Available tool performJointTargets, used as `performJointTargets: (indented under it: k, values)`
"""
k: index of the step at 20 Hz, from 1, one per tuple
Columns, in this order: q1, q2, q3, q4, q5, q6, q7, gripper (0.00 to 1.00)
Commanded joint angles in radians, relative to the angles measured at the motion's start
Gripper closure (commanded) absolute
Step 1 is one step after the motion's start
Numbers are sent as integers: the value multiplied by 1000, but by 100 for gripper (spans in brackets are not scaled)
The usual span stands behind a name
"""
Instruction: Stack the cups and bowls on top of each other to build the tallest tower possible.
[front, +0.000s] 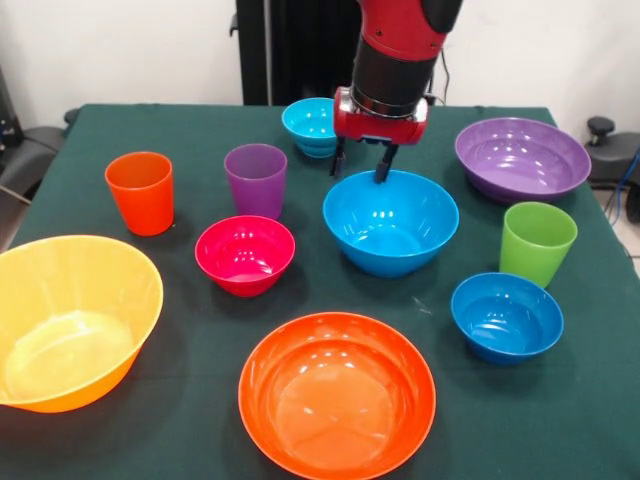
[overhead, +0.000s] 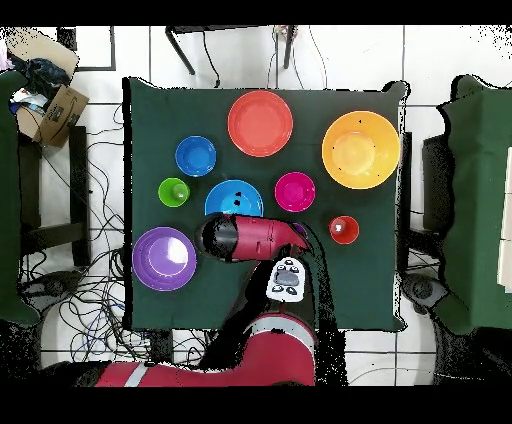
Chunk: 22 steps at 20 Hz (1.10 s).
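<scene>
A dark green cloth covers the counter (front: 200, 130), which stands on a pale tiled floor strewn with cables; only the two small cyan bowls are stacked, every other cup and bowl resting apart on the cloth; in the front view the sky-blue bowl (front: 391, 222) sits near the middle, and the pincer (front: 360, 166) hangs at its far rim, fingers spread, one black tip just inside the rim and the other outside, pinching nothing; the small cyan bowls lie behind, partly hidden by the red and black arm (front: 398, 50); the purple cup (front: 255, 180) and the orange cup (front: 140, 192) stand upright to the picture's left, with the magenta bowl (front: 245, 254) just in front of the purple cup; the purple bowl (front: 522, 158) sits far right, the lime green cup (front: 538, 243) in front of it, and the dark blue bowl (front: 506, 316) nearer still; the orange-red bowl (front: 337, 394) lies at the near edge, and the yellow-orange bowl (front: 68, 322) sits tilted at near left.
</scene>
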Motion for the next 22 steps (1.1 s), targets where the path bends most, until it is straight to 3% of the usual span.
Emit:
performJointTargets:
  k: [1, 2, 3, 10, 22]
  values:
    - [29, 37, 20, -91, -43, -68, 120, 0]
    - [29, 51, 16, -123, -8, 45, 132, 0]
    - [5, 72, 51, -143, -60, -11, 52, 0]
    - [16, 90, 61, -139, -45, -50, 81, 0]
    - [37, 62, 54, -161, -20, 31, 93, 0]
